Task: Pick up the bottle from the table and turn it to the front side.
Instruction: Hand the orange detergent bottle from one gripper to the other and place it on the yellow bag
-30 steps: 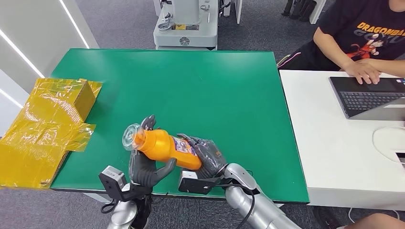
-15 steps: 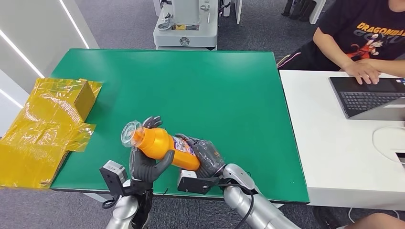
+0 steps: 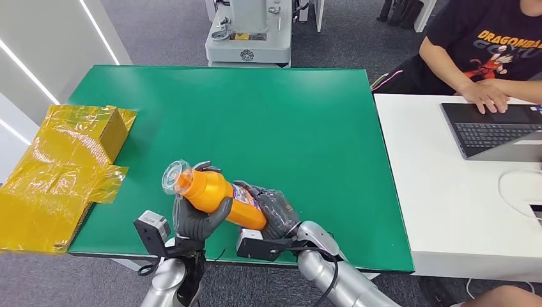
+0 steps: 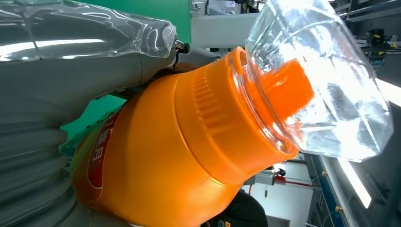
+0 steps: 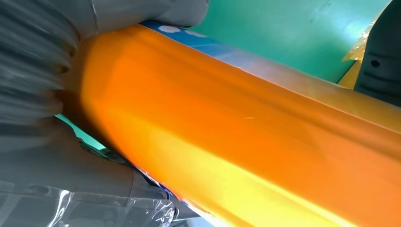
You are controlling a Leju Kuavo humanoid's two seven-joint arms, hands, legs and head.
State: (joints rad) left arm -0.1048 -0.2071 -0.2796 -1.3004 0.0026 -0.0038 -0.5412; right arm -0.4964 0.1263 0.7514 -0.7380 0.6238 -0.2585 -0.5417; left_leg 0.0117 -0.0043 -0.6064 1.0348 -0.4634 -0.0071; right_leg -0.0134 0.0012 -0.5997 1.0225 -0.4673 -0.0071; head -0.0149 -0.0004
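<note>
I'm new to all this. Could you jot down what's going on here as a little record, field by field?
Object: orange bottle with a clear cap
Bottle pose: held tilted, cap end up and towards the robot's left
Left hand: grips the bottle near the neck
Right hand: holds the base end
Surface: green table
Nearby: yellow wrapped box at the table's left edge
Bystander: person at a laptop

Head view: high position, facing forward and down over the green surface (image 3: 287, 128). Both wrist views: very close range, turned sideways. All three views share the orange bottle (image 3: 220, 199) (image 4: 189, 151) (image 5: 246, 142).
</note>
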